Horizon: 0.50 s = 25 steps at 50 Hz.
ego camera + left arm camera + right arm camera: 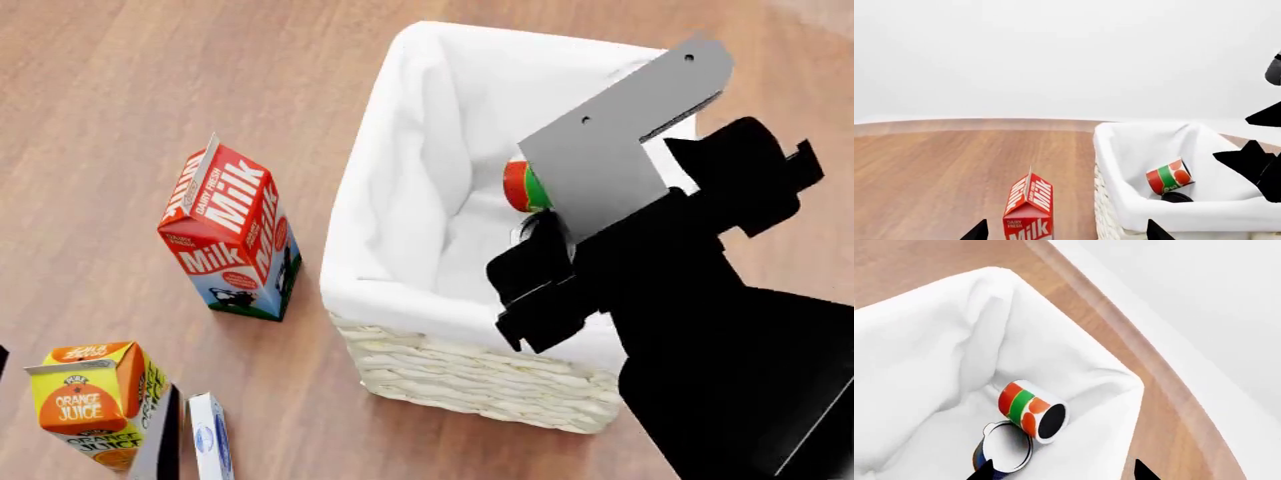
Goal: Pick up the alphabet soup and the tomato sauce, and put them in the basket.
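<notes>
My right pincer hangs over the tall rectangular cream-white wicker basket with its white cloth liner. In the right wrist view only two dark fingertips show at the frame edge, well apart, with nothing between them, so I judge the jaws spread and empty. I hold it above the opening, I judge, because both cans now lie inside.

Just below the pincer, on the liner floor, rests the small blue-labelled alphabet soup can, its silvery-white lid facing up toward me. Touching it at about one o'clock in the right wrist view lies the tomato sauce can, a small cylinder banded red, green and orange, tipped on its side. In the head view my arm hides most of both; only a sliver of the red-and-green can shows at about ten o'clock from the pincer.

My left pincer also shows two dark tips set wide, gripping nothing. Beyond it stands a red milk carton on the wooden table, beside the basket.
</notes>
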Available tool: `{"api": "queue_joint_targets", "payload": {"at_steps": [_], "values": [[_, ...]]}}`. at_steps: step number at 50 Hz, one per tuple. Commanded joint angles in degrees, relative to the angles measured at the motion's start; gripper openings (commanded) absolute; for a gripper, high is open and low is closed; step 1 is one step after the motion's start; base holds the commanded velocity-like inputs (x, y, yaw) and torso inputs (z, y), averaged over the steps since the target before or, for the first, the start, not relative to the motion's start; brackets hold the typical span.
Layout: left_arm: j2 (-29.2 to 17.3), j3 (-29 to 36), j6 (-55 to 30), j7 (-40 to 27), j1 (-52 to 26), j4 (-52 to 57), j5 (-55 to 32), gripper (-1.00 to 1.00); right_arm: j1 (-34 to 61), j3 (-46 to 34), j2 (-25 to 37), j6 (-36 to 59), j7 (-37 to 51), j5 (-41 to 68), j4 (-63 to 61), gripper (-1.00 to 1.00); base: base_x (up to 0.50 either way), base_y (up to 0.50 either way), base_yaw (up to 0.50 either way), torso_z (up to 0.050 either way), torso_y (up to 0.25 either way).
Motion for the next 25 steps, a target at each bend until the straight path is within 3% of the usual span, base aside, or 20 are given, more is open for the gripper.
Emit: {"api": "queue_joint_targets", "payload": {"at_steps": [1, 10, 25], "values": [[-0.6, -0.3, 0.7, -0.2, 0.3, -0.2, 0.1, 1.0, -17.2, 10.9, 4.5, -9.2, 12.0, 2.0, -14.0, 1.0, 0.0, 0.0, 0.0, 0.0, 0.0], [-1.0, -0.5, 1.0, -0.2, 0.4, -0.3, -0.1, 1.0, -28.6, 17.9, 7.4, -17.1, 17.9, 2.5, -22.6, 1.0, 0.0, 0.0, 0.0, 0.0, 0.0], [-1.4, -0.6, 0.7, -0.8, 0.3, 0.3, -0.2, 1.0, -45.8, 18.4, 9.2, -32.5, 16.0, -10.6, -24.7, 1.0, 0.0, 0.0, 0.0, 0.0, 0.0]]}}
